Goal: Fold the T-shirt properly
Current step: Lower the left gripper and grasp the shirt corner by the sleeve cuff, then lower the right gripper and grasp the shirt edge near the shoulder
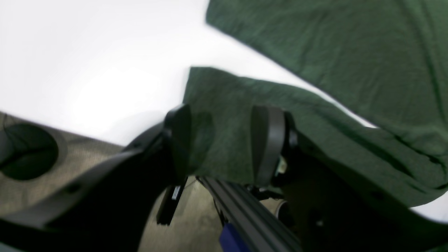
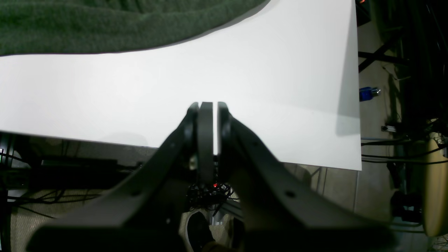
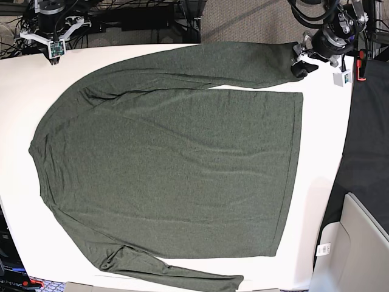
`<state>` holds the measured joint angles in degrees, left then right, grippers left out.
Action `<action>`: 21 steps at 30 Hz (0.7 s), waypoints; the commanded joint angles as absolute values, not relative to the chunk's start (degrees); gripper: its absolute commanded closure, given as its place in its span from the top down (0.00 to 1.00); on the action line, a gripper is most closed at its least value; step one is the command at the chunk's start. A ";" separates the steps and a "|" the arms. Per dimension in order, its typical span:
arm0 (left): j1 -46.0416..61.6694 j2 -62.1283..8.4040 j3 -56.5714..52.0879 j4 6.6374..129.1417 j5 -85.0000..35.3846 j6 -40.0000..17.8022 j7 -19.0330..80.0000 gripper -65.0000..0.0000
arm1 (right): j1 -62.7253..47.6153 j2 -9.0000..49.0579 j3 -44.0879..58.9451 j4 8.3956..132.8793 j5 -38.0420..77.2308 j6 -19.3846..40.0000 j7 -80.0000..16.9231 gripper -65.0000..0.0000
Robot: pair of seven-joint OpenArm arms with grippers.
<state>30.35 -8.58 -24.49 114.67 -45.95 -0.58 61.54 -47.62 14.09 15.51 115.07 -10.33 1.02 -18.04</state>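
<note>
Long-sleeved T-shirt [image 3: 170,158] spread flat on the white surface [image 3: 322,134], both arms at its far edge

The T-shirt lies open and nearly smooth, collar end toward the base view's left and hem toward its right, one sleeve stretched along the far edge of the surface and the other along the near edge. The left hand [image 1: 224,143] stands at the cuff of the far sleeve, just beyond the shirt's far hem corner; its two fingers [image 1: 267,143] are parted, with the cuff fabric lying between them (whether either finger still touches the cloth cannot be told from the blurred wrist view). The right hand [image 2: 209,108] hangs over bare surface near the far corner beyond the shirt's shoulder, fingers pressed together on nothing, the shirt's edge well apart from it
</note>
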 commanded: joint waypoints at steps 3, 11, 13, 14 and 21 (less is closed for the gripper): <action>30.64 -9.19 -24.92 115.12 -46.90 -0.57 61.32 0.44 | -48.13 14.55 15.96 116.18 -10.68 0.31 -16.92 0.00; 30.55 -8.92 -24.48 110.55 -46.99 -0.57 61.32 0.44 | -47.78 14.55 15.96 116.18 -10.68 0.31 -16.92 0.00; 30.55 -8.84 -24.48 109.76 -46.99 -0.57 61.32 0.44 | -47.69 14.55 15.96 116.18 -10.68 0.31 -16.92 0.00; 30.55 -8.84 -24.48 109.23 -46.99 -0.57 61.32 0.44 | -47.69 14.55 15.96 116.18 -10.68 0.31 -16.92 0.00; 30.55 -8.66 -21.67 106.15 -47.34 -0.66 61.14 0.44 | -47.69 14.55 15.96 116.18 -10.68 0.31 -16.92 0.00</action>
